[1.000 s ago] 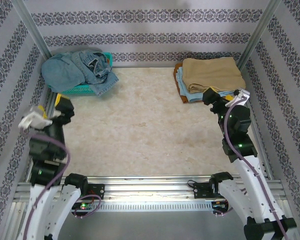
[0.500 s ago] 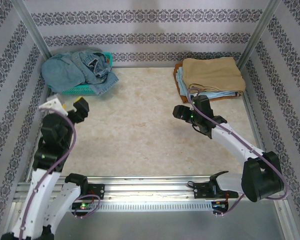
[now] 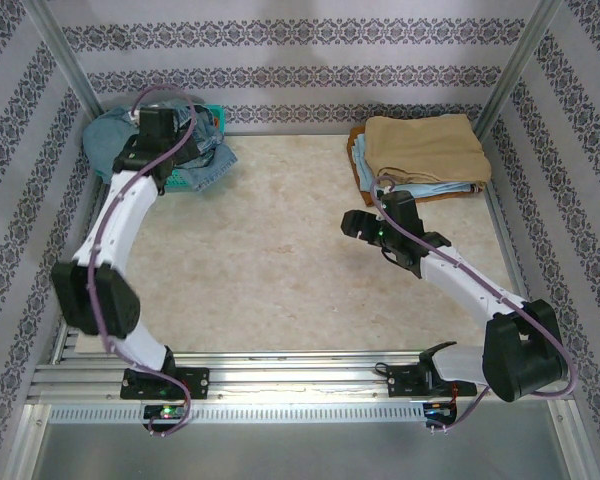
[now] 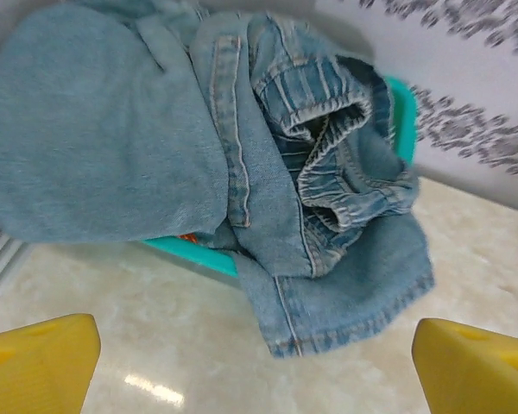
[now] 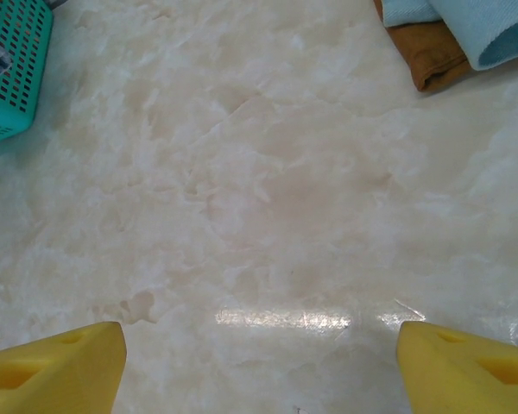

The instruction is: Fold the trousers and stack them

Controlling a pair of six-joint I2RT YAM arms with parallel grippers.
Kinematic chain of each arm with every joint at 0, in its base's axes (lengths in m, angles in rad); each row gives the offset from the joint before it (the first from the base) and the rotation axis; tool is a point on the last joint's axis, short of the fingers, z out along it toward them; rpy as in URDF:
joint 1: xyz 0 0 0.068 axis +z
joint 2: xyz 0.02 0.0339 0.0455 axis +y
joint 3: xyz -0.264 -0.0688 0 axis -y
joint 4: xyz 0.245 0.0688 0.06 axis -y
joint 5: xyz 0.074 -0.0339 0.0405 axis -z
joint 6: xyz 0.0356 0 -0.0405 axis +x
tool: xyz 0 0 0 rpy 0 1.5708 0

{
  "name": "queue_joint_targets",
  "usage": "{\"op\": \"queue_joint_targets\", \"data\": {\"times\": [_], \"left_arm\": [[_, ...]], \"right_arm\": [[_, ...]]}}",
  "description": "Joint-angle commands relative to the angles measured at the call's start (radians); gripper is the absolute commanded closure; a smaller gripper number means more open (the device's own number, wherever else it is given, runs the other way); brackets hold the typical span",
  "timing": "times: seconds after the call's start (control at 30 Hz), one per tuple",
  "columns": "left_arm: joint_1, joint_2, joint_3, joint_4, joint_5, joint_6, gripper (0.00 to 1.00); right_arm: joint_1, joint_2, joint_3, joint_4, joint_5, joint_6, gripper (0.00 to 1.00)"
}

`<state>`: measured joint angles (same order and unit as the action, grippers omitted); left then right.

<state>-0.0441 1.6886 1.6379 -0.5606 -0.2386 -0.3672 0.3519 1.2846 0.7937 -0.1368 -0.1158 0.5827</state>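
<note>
**A:** So, where are the trousers sitting?

**B:** Bunched in and over the teal basket. Faded light-blue denim, heavy stitched seams, gathered waistband crumpled toward the basket's right side. One hemmed flap spills over the basket's front rim onto the desk. On the basket's left side is a smooth rounded mound with a softer nap. Can't tell if it's the same garment.

**A:** Basket material?

**B:** Plastic mesh with a grid of small holes. The desk is glossy beige marble pattern with a glare streak.

**A:** Left hand?

**B:** Left hand is open, yellow wedge fingers spread wide with nothing between them. In the top view it hangs over the basket and the denim pile. From the wrist, the spilled hem lies just ahead of the fingertips, no contact visible.

**A:** Right hand?

**B:** Right hand is also open, holding nothing. It's over bare desk well right of the basket, between the basket and a folded stack. The stack is flat rectangular folds: tan on top, then pale blue, then orange-brown at the bottom edge.
</note>
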Motion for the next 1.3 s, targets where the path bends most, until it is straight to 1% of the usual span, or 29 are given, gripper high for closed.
{"op": "queue_joint_targets", "data": {"times": [0.0,0.07,0.13,0.23,0.4,0.43,0.5,0.6,0.67,0.73,0.77,0.8,0.97,1.17,1.27], "left_arm": [[0.010,0.148,0.139,-0.099,0.038,0.003,0.05],[0.009,0.233,0.201,-0.089,0.066,0.006,0.05],[0.009,0.314,0.274,-0.085,0.095,0.009,0.05],[0.009,0.433,0.393,-0.105,0.098,0.020,0.05],[0.010,0.632,0.619,-0.187,0.032,0.039,0.13],[0.011,0.665,0.661,-0.192,0.022,0.043,0.15],[0.016,0.733,0.743,-0.200,0.042,0.057,0.21],[0.031,0.833,0.889,-0.256,0.065,0.044,0.38],[0.043,0.866,0.923,-0.260,0.093,0.039,0.51],[0.058,0.870,0.914,-0.239,0.138,0.032,0.77],[0.064,0.869,0.915,-0.235,0.163,0.030,0.87],[0.071,0.864,0.916,-0.235,0.181,0.027,1.00],[0.074,0.783,0.899,-0.215,0.208,0.067,1.00],[0.070,0.569,0.756,-0.088,0.203,0.108,1.00],[0.070,0.479,0.745,-0.068,0.235,0.116,1.00]], "right_arm": [[0.019,0.008,-0.011,0.023,-0.027,-0.026,0.15],[0.026,0.012,-0.007,0.022,-0.028,-0.034,0.12],[0.029,0.020,-0.003,0.019,-0.029,-0.037,0.11],[0.030,0.025,-0.001,0.021,-0.037,-0.036,0.11],[0.035,0.035,0.000,0.026,-0.045,-0.036,0.11],[0.036,0.040,0.000,0.027,-0.044,-0.036,0.10],[0.038,0.047,0.000,0.029,-0.047,-0.035,0.10],[0.038,0.052,0.004,0.026,-0.047,-0.041,0.11],[0.038,0.050,0.001,0.026,-0.036,-0.042,0.10],[0.038,0.050,0.002,0.026,-0.027,-0.048,0.11],[0.039,0.050,0.002,0.025,-0.022,-0.047,0.11],[0.038,0.052,0.003,0.024,-0.020,-0.049,0.11],[0.039,0.065,0.009,0.024,-0.017,-0.049,0.11],[0.039,0.059,0.005,0.029,-0.016,-0.043,0.12],[0.040,0.056,0.002,0.036,-0.016,-0.040,0.12]]}}
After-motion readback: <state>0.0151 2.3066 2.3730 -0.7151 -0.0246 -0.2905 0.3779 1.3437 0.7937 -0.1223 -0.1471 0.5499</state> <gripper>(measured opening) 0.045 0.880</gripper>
